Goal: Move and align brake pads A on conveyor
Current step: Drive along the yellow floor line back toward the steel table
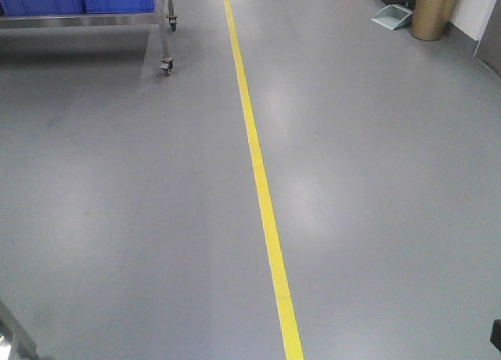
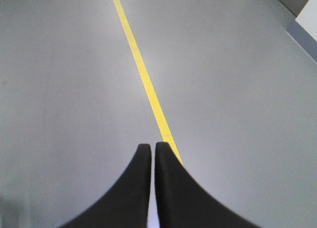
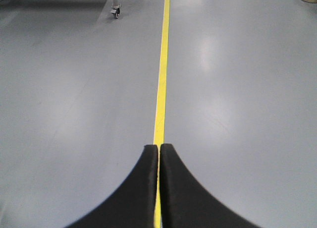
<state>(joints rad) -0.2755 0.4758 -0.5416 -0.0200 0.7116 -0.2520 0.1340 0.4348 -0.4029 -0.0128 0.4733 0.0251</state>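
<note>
The left gripper hangs just beside the yellow line, the right gripper directly over it, both with fingers pressed together on nothing. Where the brake pads A lie, I cannot tell.

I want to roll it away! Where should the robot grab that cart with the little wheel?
Probably the thin steel leg just above the wheel, coming from the side facing the yellow line. It's a slim upright bar, narrow enough to pinch. The left end effector and right end effector look shut, so one must open first.
</note>
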